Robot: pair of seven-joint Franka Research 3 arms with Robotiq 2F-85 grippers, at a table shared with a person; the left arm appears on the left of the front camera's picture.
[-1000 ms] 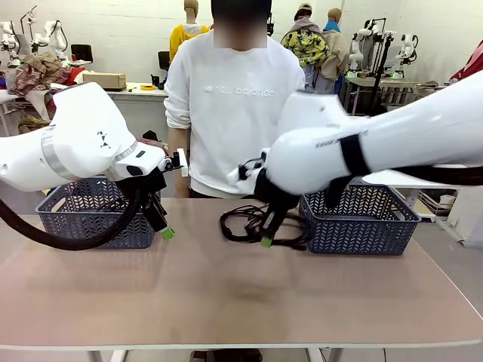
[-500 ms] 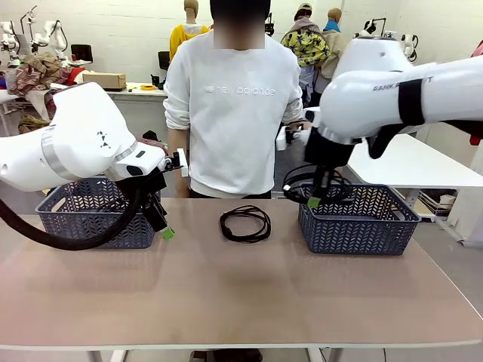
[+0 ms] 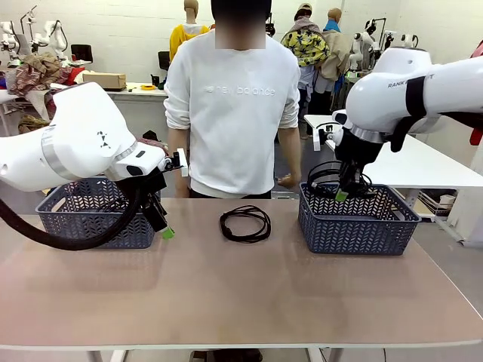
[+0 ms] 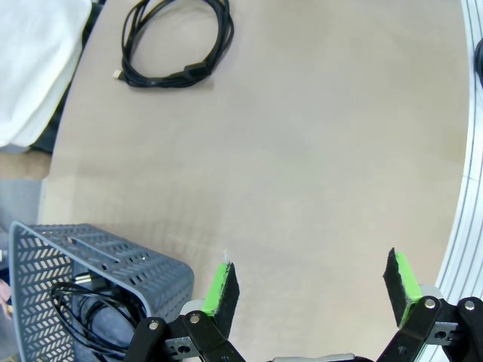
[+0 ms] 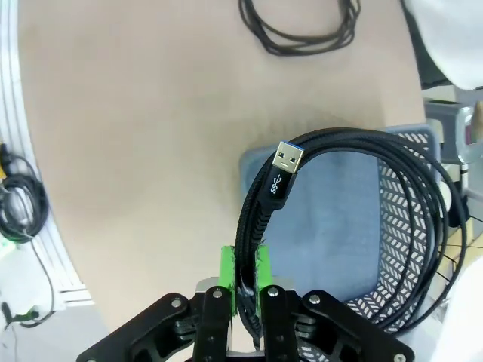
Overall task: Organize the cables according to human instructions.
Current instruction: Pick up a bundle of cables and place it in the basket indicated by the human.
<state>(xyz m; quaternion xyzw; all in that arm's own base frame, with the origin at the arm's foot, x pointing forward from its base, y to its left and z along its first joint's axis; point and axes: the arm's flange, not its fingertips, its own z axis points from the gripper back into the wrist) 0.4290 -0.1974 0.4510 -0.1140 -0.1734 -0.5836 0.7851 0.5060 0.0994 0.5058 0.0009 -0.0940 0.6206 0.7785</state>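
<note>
1. The right gripper (image 3: 343, 194) is seen clamped on a black cable (image 3: 317, 177). The braided end of this cable is pinched between the green pads (image 5: 229, 290).
2. The loops of the black cable are held over the right basket (image 3: 362, 226), about level with its rim. Whether the lowest loop touches the inside cannot be told.
3. In the right wrist view, the USB plug (image 5: 287, 162) of that cable (silver-tipped, pointing away from the fingers) is shown rising above the pads, and the coil is spread across the basket's opening.
4. A second cable (image 3: 245, 223) is laid flat as a round coil on the table (image 3: 241, 302). It lies between the two baskets, just in front of the person (image 3: 234, 98), and is touched by nothing.
5. The left gripper (image 4: 311, 283) is held wide open and empty, well above the table beside the near corner of the left basket (image 3: 90, 222).
6. A third cable (image 4: 83, 309) is seen lying inside the left basket.
</note>
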